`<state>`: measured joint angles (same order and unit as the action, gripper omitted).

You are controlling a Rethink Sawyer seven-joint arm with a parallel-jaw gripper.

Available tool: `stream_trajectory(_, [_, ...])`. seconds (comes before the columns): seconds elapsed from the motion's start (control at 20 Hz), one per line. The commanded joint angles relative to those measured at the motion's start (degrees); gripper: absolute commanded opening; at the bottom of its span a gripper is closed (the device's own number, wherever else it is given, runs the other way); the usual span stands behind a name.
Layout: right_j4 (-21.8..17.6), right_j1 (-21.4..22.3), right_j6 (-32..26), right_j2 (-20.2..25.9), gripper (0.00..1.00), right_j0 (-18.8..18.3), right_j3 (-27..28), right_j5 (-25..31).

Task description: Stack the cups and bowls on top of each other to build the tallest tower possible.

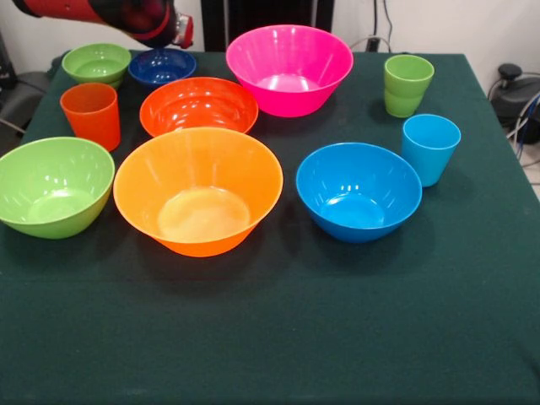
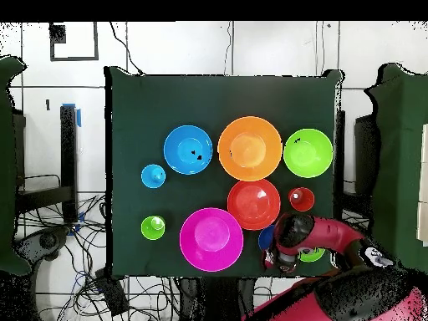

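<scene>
No tower yet: all ten pieces sit apart, upright, mouths up on the dark green tablecloth (image 1: 278,337), so every rim is open to a grasp.

Front view:
- large glossy orange plastic bowl (image 1: 198,190) at centre, widest with the large pink bowl (image 1: 289,67) at upper centre; likely bases.
- medium red-orange bowl (image 1: 199,106) just behind the orange one.
- lime green bowl (image 1: 52,186) at far left.
- blue bowl (image 1: 359,191) right of centre.
- small green bowl (image 1: 97,62) and small dark blue bowl (image 1: 162,66) at upper left.
- Tapered tumblers: orange cup (image 1: 91,114) at left, lime green cup (image 1: 407,84) and light blue cup (image 1: 430,148) at right.

The red and black arm (image 1: 101,15) enters at upper left, over the small bowls. Gripper (image 2: 284,255) hangs near the dark blue bowl in the overhead view; can't tell how its hand is set, nothing visibly held.
</scene>
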<state>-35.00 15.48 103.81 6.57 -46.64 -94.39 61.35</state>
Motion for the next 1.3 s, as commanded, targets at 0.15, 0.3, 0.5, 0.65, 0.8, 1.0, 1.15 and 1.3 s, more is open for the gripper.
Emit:
stream_trajectory(0.15, [2.08, 0.82, -7.57, 7.84, 1.0, 2.31, 5.87, 2.6])
stream_trajectory(0.3, [1.96, 0.99, -7.23, 7.89, 1.0, 2.18, 5.55, 2.46])
stream_trajectory(0.5, [1.97, 1.1, -6.94, 7.92, 1.0, 2.4, 5.64, 2.77])
stream_trajectory(0.65, [1.91, 1.43, -6.71, 7.82, 1.0, 2.74, 5.54, 2.99])
stream_trajectory(0.8, [1.87, 1.64, -6.39, 7.77, 1.0, 2.67, 5.1, 2.51])
stream_trajectory(1.0, [1.59, 1.9, -6.01, 7.7, 1.0, 2.67, 4.6, 1.64])
stream_trajectory(1.15, [1.1, 2.18, -5.68, 7.63, 1.0, 2.92, 4.43, 0.71])
stream_trajectory(1.3, [-1.45, 4.19, -4.49, 6.82, 1.0, 4.44, 4.02, -2.45])
